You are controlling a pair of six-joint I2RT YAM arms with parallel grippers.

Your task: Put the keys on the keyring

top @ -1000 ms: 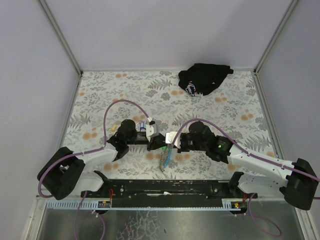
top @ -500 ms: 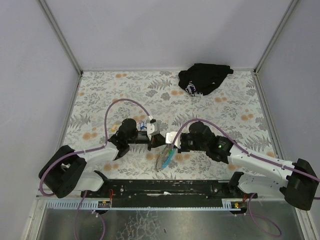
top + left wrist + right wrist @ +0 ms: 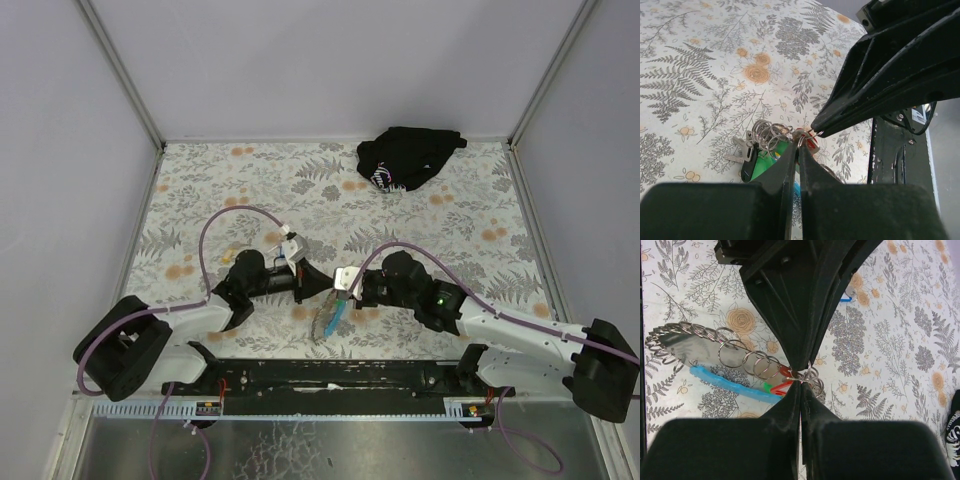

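Observation:
Both grippers meet tip to tip over the table's near middle. My left gripper [image 3: 318, 283] [image 3: 799, 146] is shut, pinching a small metal ring with a red-tagged key [image 3: 810, 143] just behind it. My right gripper [image 3: 345, 290] [image 3: 801, 382] is shut on the keyring [image 3: 811, 374], a thin ring at the same spot. Below hang several linked rings [image 3: 747, 359], the light-blue strap section [image 3: 727, 381] and green [image 3: 771, 156] and red [image 3: 784, 387] tags. A silver key [image 3: 740, 148] and a dark fob [image 3: 747, 168] lie beside the rings. The lanyard [image 3: 329, 318] trails toward the near edge.
A black cloth bundle [image 3: 408, 157] lies at the far right of the floral table [image 3: 250, 180]. A black rail [image 3: 330, 375] runs along the near edge between the arm bases. White walls and metal posts enclose the table. A small blue-marked item [image 3: 846, 298] lies behind the left gripper.
My left gripper has turned and shifted slightly right and down, its tip closer to the right gripper's. The hanging lanyard has swung a little. The right arm has edged slightly toward the near side.

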